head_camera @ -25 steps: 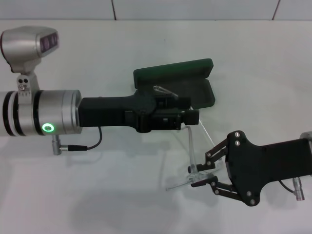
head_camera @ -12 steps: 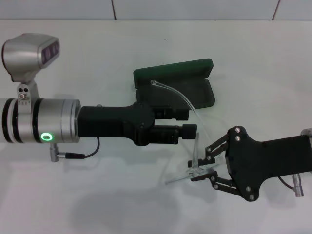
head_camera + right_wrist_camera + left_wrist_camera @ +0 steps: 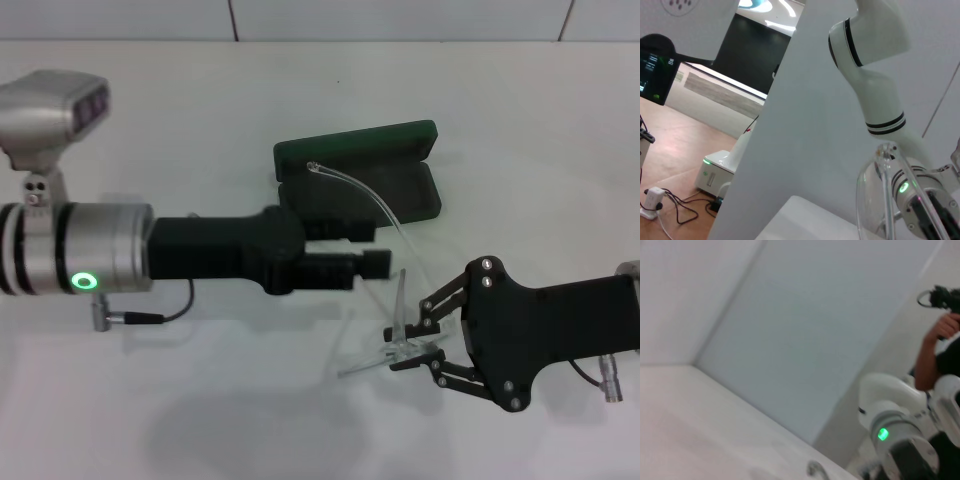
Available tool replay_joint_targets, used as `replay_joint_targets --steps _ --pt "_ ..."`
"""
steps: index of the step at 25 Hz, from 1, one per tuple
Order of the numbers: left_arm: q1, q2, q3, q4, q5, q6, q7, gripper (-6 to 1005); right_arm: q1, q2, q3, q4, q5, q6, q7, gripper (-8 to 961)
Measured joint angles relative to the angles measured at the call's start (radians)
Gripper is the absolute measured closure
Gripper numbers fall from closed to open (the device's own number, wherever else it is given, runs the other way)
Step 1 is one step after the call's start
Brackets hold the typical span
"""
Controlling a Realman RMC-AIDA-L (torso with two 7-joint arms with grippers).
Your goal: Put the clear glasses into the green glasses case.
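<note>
The clear glasses (image 3: 395,315) stand tipped up off the white table (image 3: 520,120), their front pinched in the right gripper (image 3: 410,345), whose fingers have closed on the frame. One thin arm arcs up over the open green glasses case (image 3: 400,165) just behind. The left gripper (image 3: 372,247) reaches in beside the case, covering its near edge; its two fingers sit wide apart, holding nothing. The transparent lenses are hard to make out
</note>
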Motion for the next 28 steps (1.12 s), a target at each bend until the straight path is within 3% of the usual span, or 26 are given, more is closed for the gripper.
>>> replay_joint_targets --steps 4,15,28 --pt "0.035 0.015 0.000 -0.022 -0.056 -0.015 0.032 301 0.000 0.000 0.004 0.001 0.001 -0.019 0.000 832" --pt "0.091 0.012 -0.001 -0.054 -0.172 -0.129 0.125 301 0.025 -0.001 -0.004 -0.003 0.050 -0.153 0.008 831" --pt "0.085 0.003 -0.002 0.027 -0.265 0.110 0.253 301 0.078 0.002 -0.027 0.090 0.053 -0.107 0.092 831"
